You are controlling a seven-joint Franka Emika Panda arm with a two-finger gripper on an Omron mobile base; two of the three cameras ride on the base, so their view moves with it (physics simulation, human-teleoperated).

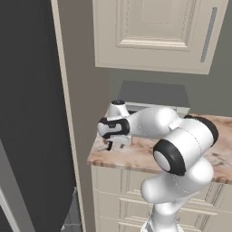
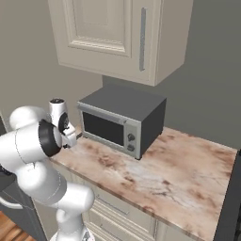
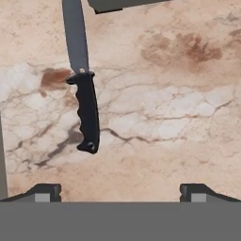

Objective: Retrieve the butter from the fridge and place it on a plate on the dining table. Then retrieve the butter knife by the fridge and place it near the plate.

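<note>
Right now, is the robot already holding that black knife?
No, the butter knife lies flat on the marbled counter, ahead of the open end effector.

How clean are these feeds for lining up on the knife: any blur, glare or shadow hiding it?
Hand view: butter knife sharp against the marbled counter, evenly lit, no glare. Left base view: dim at the left edge, no blur. Right base view: soft shading under the microwave.

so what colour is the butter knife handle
Black, with a grey blade; the butter knife shows best in the hand view.

Butter knife (image 3: 83,92) flat on marbled counter (image 3: 164,117), blk handle.
</note>
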